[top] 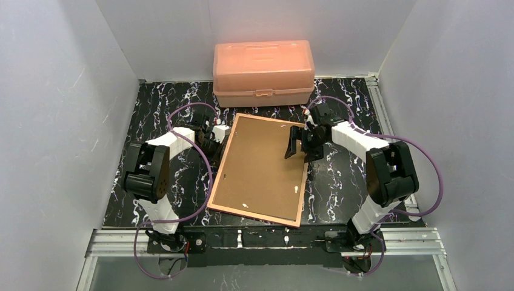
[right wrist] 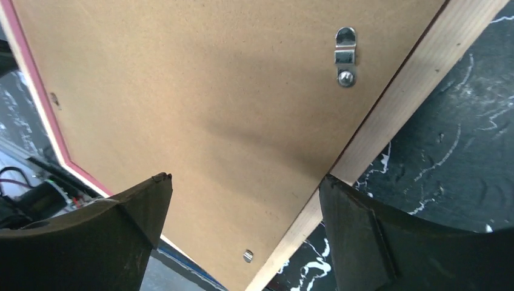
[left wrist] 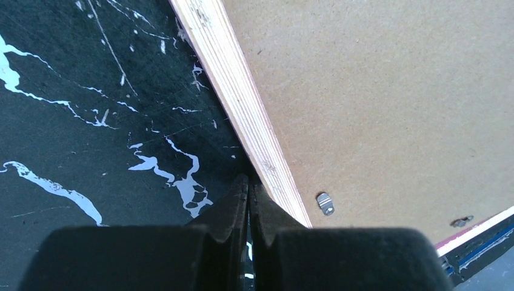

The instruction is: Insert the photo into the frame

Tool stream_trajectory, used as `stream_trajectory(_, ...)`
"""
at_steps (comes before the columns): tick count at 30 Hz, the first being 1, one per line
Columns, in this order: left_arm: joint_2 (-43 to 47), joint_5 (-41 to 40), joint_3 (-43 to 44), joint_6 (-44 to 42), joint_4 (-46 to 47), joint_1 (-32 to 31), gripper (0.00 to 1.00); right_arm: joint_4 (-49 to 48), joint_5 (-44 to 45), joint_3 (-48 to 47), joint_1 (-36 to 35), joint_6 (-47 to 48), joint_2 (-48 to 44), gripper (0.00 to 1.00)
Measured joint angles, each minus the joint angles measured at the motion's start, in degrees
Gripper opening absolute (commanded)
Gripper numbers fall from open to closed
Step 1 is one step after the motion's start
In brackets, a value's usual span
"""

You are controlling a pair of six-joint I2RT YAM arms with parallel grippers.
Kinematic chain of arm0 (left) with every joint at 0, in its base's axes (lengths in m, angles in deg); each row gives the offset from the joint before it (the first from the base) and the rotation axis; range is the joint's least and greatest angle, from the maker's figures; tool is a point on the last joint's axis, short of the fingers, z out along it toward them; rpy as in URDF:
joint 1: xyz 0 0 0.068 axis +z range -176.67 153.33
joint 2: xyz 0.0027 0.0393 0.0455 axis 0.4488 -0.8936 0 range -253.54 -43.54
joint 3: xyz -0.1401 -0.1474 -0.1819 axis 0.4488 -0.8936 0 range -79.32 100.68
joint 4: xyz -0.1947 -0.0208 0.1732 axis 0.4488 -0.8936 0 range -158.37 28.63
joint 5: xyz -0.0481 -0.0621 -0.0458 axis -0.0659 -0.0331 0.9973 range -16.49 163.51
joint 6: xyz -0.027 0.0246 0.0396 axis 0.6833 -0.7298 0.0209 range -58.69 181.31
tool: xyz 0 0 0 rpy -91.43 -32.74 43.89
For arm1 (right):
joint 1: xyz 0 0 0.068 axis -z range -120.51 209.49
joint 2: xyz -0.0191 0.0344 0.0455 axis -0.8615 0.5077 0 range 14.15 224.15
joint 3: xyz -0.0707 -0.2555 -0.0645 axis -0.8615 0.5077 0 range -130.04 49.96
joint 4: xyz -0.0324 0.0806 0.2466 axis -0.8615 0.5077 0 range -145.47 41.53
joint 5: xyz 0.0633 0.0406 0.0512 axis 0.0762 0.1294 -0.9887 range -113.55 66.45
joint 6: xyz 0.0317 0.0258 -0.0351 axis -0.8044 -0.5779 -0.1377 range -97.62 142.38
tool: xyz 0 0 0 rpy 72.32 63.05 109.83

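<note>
The frame (top: 255, 217) lies face down in the middle of the table, its brown backing board (top: 260, 167) facing up inside the pale wooden back edge (left wrist: 242, 103). The photo is hidden. My left gripper (top: 215, 140) is shut with nothing between its fingers; in the left wrist view its tips (left wrist: 250, 182) rest low on the table right against the frame's left edge. My right gripper (top: 301, 145) stands open over the frame's upper right part. In the right wrist view the right gripper (right wrist: 245, 180) straddles the wooden edge (right wrist: 400, 103), holding nothing.
A salmon-pink lidded box (top: 263, 73) stands at the back, just beyond the frame's far edge. A metal hanger (right wrist: 345, 54) and small turn tabs (left wrist: 325, 203) sit on the backing board. White walls close in the black marbled table (top: 151, 121) on three sides.
</note>
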Motion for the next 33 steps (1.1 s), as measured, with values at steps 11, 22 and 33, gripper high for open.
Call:
stream_trajectory(11,0.2,0.0,0.0,-0.1,-0.9,0.0,0.0,7.1,8.7,-5.3,-1.7,2.3,-0.6,0.95)
stream_trajectory(22,2.9,0.6,0.0,0.0,-3.1,0.2,0.0,-0.3,12.6,-0.8,-11.0,-2.6,-9.9,0.4)
stream_trajectory(33,3.8,4.5,0.2,0.4,-7.0,1.4,0.0,-27.0,15.6,7.0,-31.2,-18.9,-8.6,0.44)
